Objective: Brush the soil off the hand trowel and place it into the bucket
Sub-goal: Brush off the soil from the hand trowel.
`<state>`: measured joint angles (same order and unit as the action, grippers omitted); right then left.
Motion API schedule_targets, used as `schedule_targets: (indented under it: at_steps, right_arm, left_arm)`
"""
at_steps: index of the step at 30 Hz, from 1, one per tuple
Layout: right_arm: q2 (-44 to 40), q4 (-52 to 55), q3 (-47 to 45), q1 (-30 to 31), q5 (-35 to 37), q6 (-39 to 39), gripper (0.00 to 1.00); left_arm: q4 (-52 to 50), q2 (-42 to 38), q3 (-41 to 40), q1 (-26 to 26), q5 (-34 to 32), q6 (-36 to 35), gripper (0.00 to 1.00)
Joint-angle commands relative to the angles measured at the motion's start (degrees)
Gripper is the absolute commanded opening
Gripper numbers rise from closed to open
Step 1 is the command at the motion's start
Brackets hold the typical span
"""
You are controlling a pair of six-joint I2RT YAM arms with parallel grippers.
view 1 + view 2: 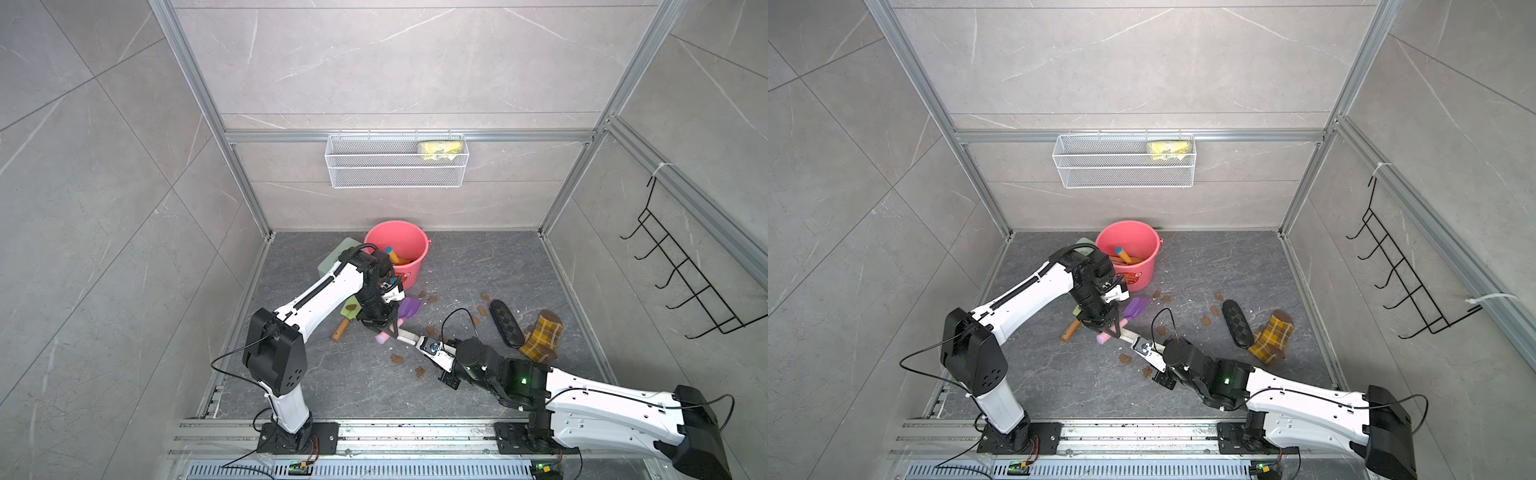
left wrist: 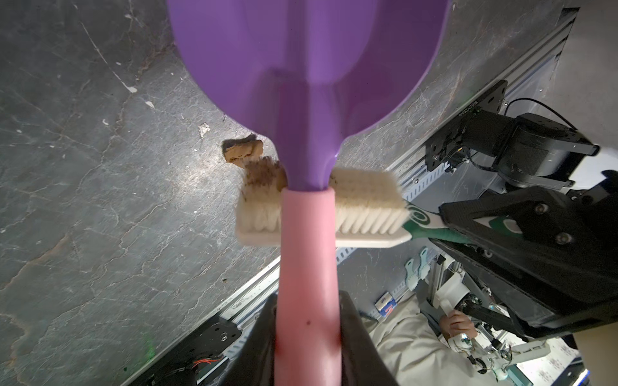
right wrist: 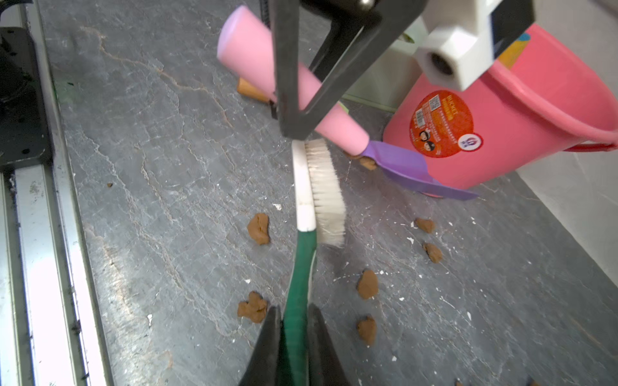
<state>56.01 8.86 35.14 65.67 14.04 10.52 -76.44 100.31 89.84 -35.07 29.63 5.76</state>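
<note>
Left gripper (image 2: 307, 312) clamps the trowel (image 2: 307, 73) handle, right gripper (image 3: 294, 314) the brush (image 3: 326, 190), which crosses the trowel's neck squarely, bucket (image 3: 521, 150) just past the blade.

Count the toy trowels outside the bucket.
2: the purple trowel in the left gripper; the green trowel on the floor, partly behind the left arm. Others may be hidden.

trowel (image 2: 307, 117): blade running off left wrist view's edge | bucket (image 3: 521, 133): being cropped in right wrist view | green box (image 1: 330, 262): hiding mostly behind left arm (image 1: 320, 295) | brush (image 3: 326, 194): handle end lying buried inside right gripper (image 3: 294, 309)
</note>
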Motion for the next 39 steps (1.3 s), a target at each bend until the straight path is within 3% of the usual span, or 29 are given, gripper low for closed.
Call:
schedule_targets:
  at_steps: [1, 11, 25, 39]
  right_arm:
    - [-0.4, -2.7, 0.1, 0.0, 5.2, 0.0, 0.0]
    - [1.6, 2.0, 0.2, -1.2, 12.6, -4.9, 0.0]
    - [2.2, 4.7, 0.3, -1.0, 8.6, -4.9, 0.0]
    - [3.4, 4.2, 2.1, -1.0, 6.9, -5.9, 0.0]
  left_arm:
    - [-0.9, -1.7, -0.7, 0.0, 3.0, -0.8, 0.0]
    - [-0.7, -2.3, -0.3, 0.0, 1.6, -0.5, 0.0]
    - [0.7, -3.3, 1.5, 0.9, -0.9, 1.5, 0.0]
    - [2.1, -3.7, 1.5, 2.7, 2.0, 2.3, 0.0]
